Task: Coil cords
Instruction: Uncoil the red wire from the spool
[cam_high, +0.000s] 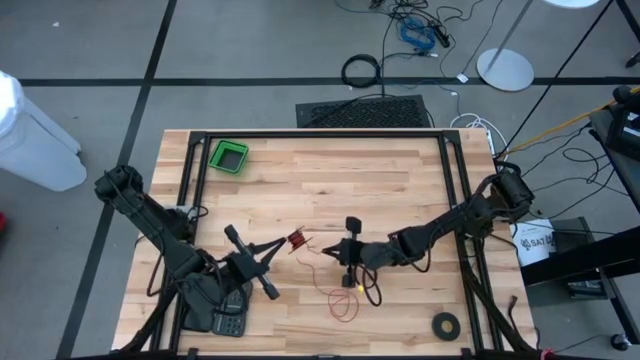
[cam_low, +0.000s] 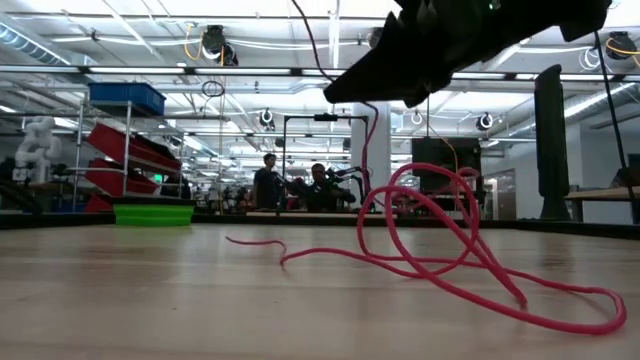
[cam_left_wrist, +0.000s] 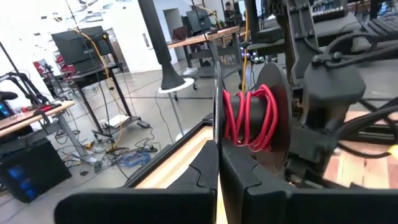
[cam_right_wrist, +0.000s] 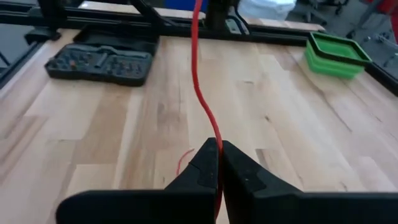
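Observation:
A red cord (cam_low: 450, 250) lies in loose loops on the wooden table (cam_high: 400, 190) near its front. Part of it is wound on a small dark spool (cam_left_wrist: 249, 118) held up between the two arms. My left gripper (cam_high: 280, 243) is shut on that spool. My right gripper (cam_high: 328, 247), just right of the spool and above the table, is shut on the cord (cam_right_wrist: 202, 99) where it runs from the spool. In the low view the right gripper (cam_low: 345, 92) hangs above the loops. My left gripper pinches the thin edge of the spool's near disc (cam_left_wrist: 217, 124) between its two fingers, coming in level from the table's left. The spool is clear of the table, with its red windings (cam_left_wrist: 258, 115) behind that disc. My right gripper pinches the single red strand (cam_right_wrist: 216, 138) between its two fingers, slanting down from the table's right. From the fingers the cord runs nearly straight, with a slight bend, to the spool. Its free length drops to the loops on the table (cam_high: 342, 300).
A green bin (cam_high: 229, 157) stands at the far left of the table. A dark tool case (cam_right_wrist: 99, 60) lies at the near left. A flat black tape ring (cam_high: 446, 323) lies at the near right. A black frame (cam_high: 320, 134) borders the table.

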